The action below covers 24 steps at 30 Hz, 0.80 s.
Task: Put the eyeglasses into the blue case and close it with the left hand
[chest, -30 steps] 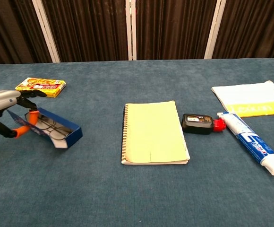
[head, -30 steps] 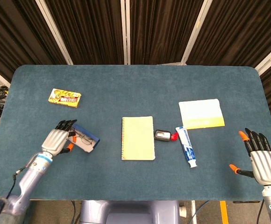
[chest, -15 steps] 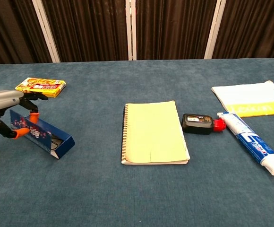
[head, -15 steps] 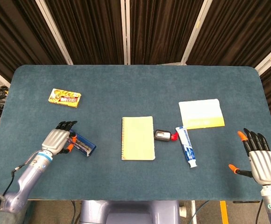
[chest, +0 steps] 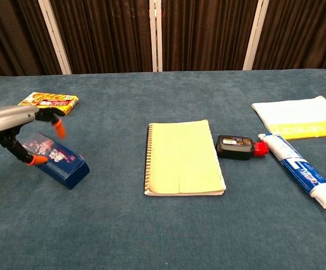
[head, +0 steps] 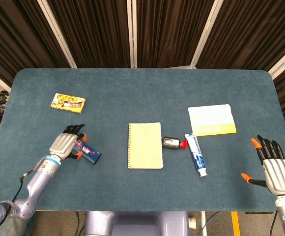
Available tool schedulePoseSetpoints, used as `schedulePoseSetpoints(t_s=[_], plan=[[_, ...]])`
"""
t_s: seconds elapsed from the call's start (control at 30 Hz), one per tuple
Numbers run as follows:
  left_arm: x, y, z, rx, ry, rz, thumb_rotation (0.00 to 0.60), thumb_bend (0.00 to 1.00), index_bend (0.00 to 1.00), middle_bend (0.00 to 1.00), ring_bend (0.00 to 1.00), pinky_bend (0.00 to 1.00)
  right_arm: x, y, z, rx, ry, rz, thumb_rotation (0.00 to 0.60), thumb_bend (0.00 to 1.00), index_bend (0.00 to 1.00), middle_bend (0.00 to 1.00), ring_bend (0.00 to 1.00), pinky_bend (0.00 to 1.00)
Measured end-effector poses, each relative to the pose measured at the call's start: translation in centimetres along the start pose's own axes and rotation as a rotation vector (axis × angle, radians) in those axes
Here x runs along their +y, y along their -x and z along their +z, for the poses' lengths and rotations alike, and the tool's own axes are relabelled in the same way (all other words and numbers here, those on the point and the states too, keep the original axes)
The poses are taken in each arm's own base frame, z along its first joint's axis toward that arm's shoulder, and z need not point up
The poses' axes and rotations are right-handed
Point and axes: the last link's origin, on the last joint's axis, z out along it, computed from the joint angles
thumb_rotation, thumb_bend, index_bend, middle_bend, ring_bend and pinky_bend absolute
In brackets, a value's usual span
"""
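Observation:
The blue case lies shut on the table at the left, also visible in the chest view. The eyeglasses are hidden inside it. My left hand is at the case's left end. In the chest view the left hand has its fingers apart: the thumb tip touches the case's near left side, and the other fingertips hover just above the lid. My right hand is held above the table's front right corner with fingers spread, holding nothing.
A yellow notebook lies mid-table. Right of it are a small black bottle with a red cap, a toothpaste tube and a white-and-yellow packet. A yellow snack box sits behind the case.
The case's lid has swung down and the case is now shut over the eyeglasses. My left hand followed the lid, and its fingers have lifted off. The right hand stayed put.

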Motion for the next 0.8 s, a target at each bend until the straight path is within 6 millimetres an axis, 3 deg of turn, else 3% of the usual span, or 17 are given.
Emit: schedulePoseSetpoints(t_s=[0.37,0.53,0.8], plan=[[-0.5,-1.8,-0.3,0.039,0.040,0.001,0.600,0.17,0.00,0.00,0.00,0.00,0.0,0.0,0.0,-0.002,0.001,-0.001,0.600,0.00,0.00,0.00,0.00,0.00],[-1.2,-0.7,0.0,-0.076,0.049,0.105,0.600,0.16,0.00,0.00,0.00,0.00,-0.1,0.2,0.1,-0.007,0.001,-0.005,0.600,0.00,0.00,0.00,0.00,0.00],[-0.9,0.7,1.3,-0.095,0.057,0.180,0.600,0.18,0.04,0.00,0.00,0.00,0.0,0.3,0.2,-0.009,0.006,-0.005,0.600,0.00,0.00,0.00,0.00,0.00]])
